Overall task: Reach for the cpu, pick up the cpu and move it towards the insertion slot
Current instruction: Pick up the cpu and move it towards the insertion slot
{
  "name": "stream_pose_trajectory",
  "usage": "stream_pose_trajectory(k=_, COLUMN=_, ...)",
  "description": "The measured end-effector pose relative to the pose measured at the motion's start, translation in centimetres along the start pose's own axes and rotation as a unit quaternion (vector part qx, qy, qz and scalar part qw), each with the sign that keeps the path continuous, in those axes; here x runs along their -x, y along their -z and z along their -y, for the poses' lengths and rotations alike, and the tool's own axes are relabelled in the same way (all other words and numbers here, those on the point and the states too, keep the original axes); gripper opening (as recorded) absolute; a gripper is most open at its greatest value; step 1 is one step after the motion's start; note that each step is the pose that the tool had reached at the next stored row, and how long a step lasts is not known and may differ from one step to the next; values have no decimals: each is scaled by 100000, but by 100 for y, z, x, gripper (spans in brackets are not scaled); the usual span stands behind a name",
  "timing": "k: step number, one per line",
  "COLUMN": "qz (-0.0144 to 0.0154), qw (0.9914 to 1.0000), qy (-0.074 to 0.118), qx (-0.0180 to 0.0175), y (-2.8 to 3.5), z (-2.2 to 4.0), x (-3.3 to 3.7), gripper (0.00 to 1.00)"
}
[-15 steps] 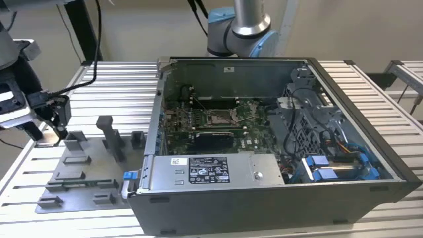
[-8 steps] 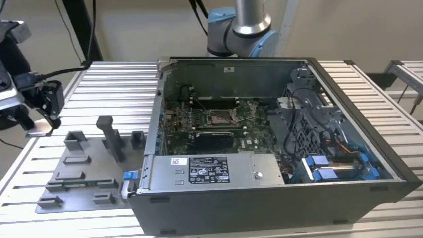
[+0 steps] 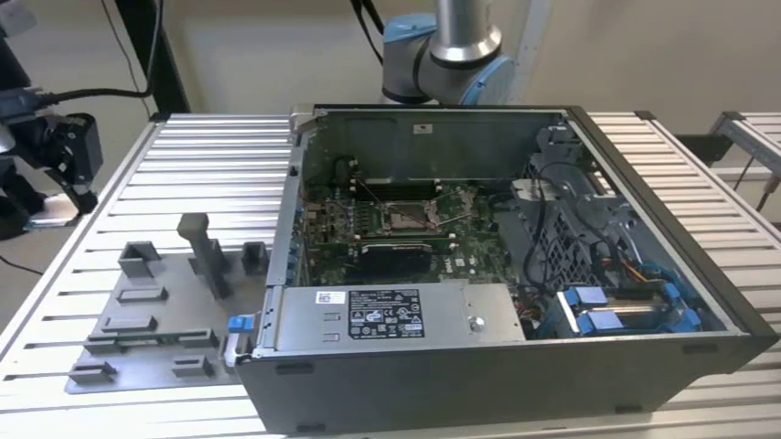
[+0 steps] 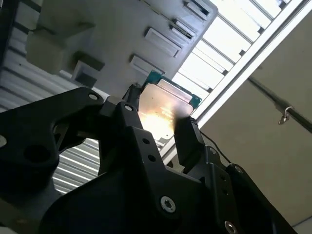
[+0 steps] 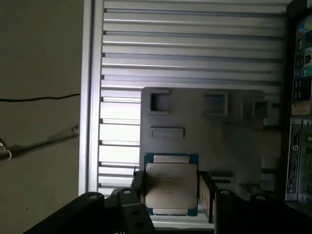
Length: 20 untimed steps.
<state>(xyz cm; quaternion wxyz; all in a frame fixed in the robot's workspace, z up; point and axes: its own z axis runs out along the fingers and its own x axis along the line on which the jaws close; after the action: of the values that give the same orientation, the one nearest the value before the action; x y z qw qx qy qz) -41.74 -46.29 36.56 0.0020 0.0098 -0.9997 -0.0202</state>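
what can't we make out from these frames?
- cpu lower part: second wrist view, hidden behind the gripper body.
- cpu side edges at the contact: both wrist views, covered by the fingers.
- slot pins and lever position: exterior view, too small to tell.
- fixture plate near part: first wrist view, blocked by cpu and gripper.

Bench: ribbed aluminium slats, pale grey, lying beyond the pincer in both wrist views. Strong glare on the slats near the bench edge. Past that edge, further from the pincer: tan floor, thin black cable across it. Plain cream wall behind the bench. Dark post against the wall. Second slatted bench well apart.
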Motion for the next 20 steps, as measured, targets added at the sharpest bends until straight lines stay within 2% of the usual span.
stream_pose_trajectory(k=4, qz=-5, qw=100000, qy=2, qx=-1, y=163, z=-6, x=0, gripper=0)
stream_pose_trajectory(k=10, qz=-8, qw=100000, qy=6, qx=-8, y=164, z=-6, x=11, gripper=0)
stream_pose_trajectory(k=12, qz=-2, qw=100000, qy=2, qx=1, y=163, z=-5, x=54, gripper=0)
stream_pose_trajectory(k=20, qz=-36, qw=100000, qy=-3, qx=6, y=163, z=0, x=325, gripper=0)
